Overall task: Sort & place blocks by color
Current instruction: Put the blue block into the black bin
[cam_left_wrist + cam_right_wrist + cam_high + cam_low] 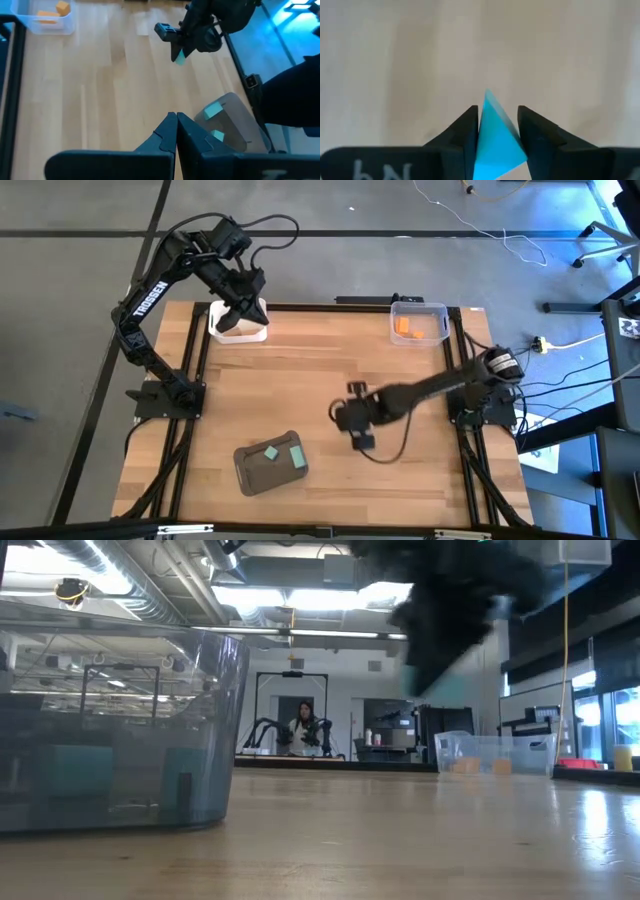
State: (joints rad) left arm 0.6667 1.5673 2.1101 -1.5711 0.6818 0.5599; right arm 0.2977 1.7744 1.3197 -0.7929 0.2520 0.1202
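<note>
My right gripper (352,420) hangs over the middle of the table, shut on a teal wedge block (495,140). The left wrist view also shows that block (180,59) below the fingers. Two teal blocks (282,453) lie in the dark grey tray (252,475) near the front edge. Orange blocks (405,327) lie in the clear tray (440,320) at the far right. My left gripper (176,116) is shut with nothing in it and hovers over the white tray (252,333) at the far left. My right gripper pinches the teal wedge's two opposite faces (485,125) between its two fingers (465,130). The fingers come from above and point steeply down. The wedge's pointed end (487,95) sticks out past the fingertips, and the block is lifted clear of the table.
Bare wooden tabletop (300,380) lies between the three trays. In the low view the dark tray's wall (110,720) fills the left and the clear tray (495,752) stands far right. A person (303,725) sits in the room far behind the table.
</note>
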